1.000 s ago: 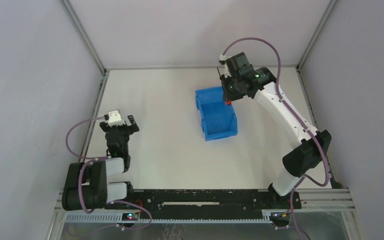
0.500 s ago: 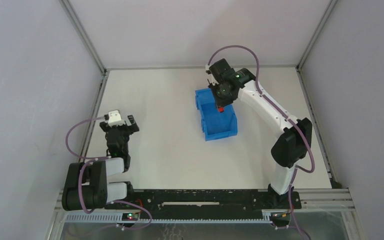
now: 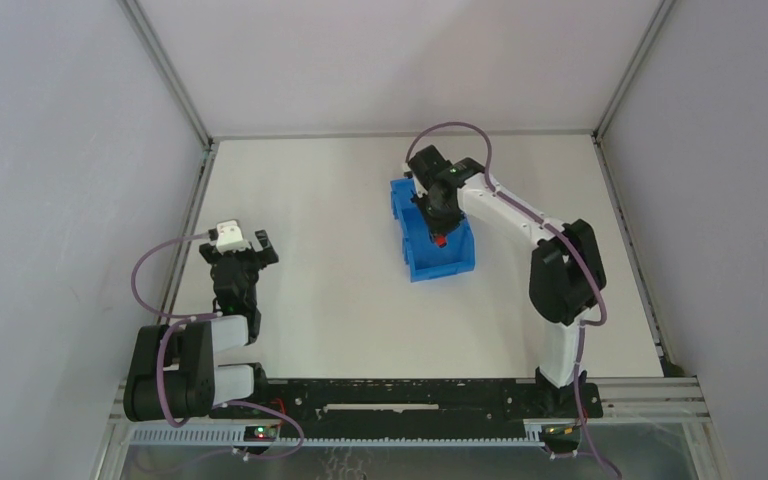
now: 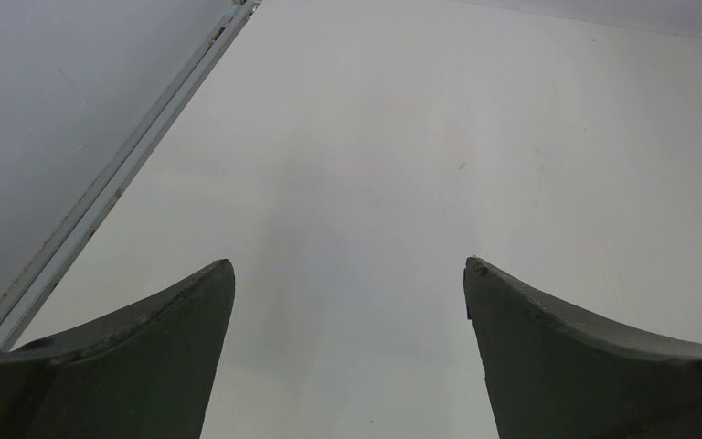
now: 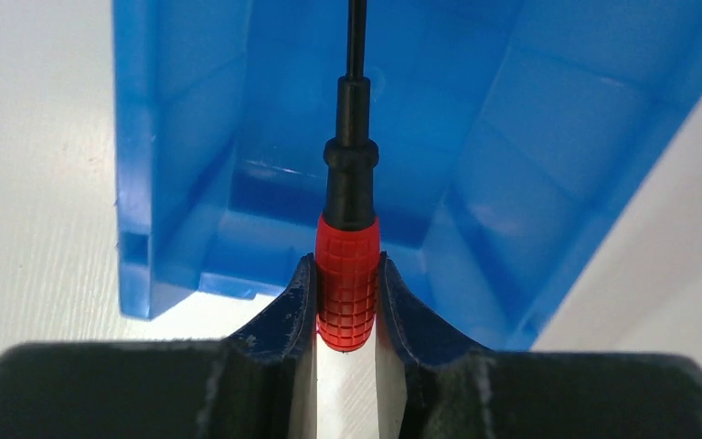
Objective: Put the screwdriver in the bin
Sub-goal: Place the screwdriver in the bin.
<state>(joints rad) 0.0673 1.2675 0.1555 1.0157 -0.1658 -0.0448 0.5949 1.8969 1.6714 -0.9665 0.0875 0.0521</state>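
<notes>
Since a second ago the right arm has swung in from beyond the bin's (image 3: 450, 262) far corner; the screwdriver (image 5: 347, 274) is now over the bin's opening, its red handle pinched in the right gripper (image 5: 345, 267), its black shaft pointing inside. The left gripper (image 4: 347, 274) sits spread wide over the table (image 3: 330, 230), well apart

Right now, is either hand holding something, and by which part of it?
The right hand grips the small screwdriver by its ribbed red handle, the thin black shaft pointing toward the blue plastic bin. The left hand is open and holds nothing.
</notes>
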